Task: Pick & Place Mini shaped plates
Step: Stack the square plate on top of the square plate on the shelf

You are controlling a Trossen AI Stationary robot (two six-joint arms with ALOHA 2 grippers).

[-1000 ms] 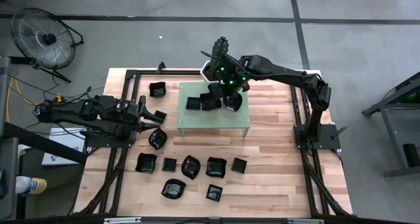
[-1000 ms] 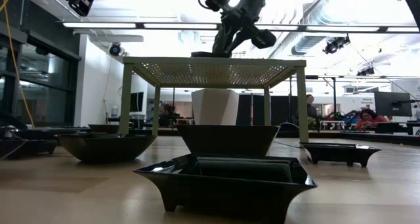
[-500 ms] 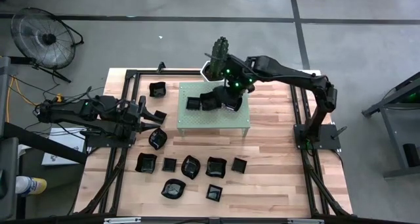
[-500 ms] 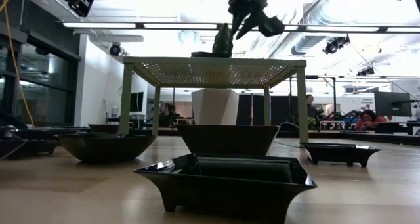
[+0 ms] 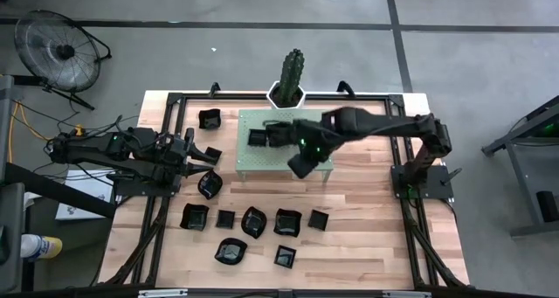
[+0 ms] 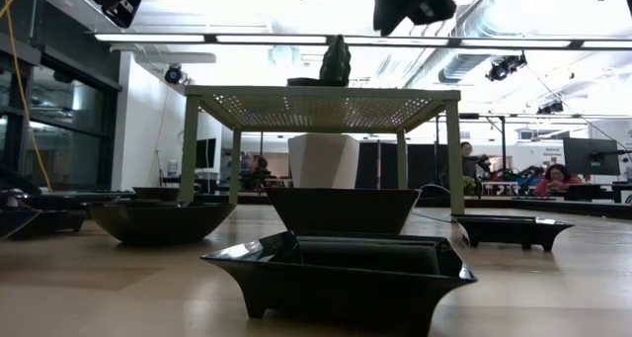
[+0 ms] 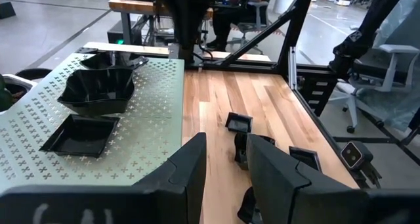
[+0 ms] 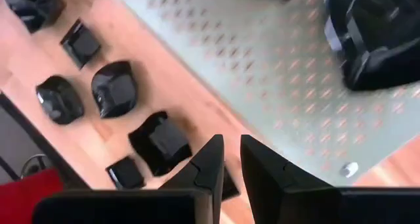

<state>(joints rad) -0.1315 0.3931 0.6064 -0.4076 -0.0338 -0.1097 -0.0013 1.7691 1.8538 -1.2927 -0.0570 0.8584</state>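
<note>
Several glossy black mini plates (image 5: 253, 221) lie on the wooden table near its front. Three more sit on the pale green perforated stand (image 5: 262, 158): a flat square plate (image 7: 80, 133), a wavy one (image 7: 98, 89) and one behind it (image 7: 115, 60). My right gripper (image 5: 300, 167) hangs over the stand's near edge, pointing steeply down. Its fingers (image 8: 213, 161) are a narrow gap apart with nothing between them. At the table's left, my left gripper (image 7: 226, 165) waits open and empty, pointing toward the stand.
A cactus in a white pot (image 5: 291, 75) stands behind the stand at the table's far edge. Black frame rails (image 5: 170, 141) run along the table's sides. Bare wood (image 5: 367, 211) lies right of the plates. People sit in the room beyond (image 6: 553, 177).
My right gripper has left the plates on the stand, risen a little and swung toward the table's near edge, out over the stand's front edge. The plates on the stand stay where they were.
</note>
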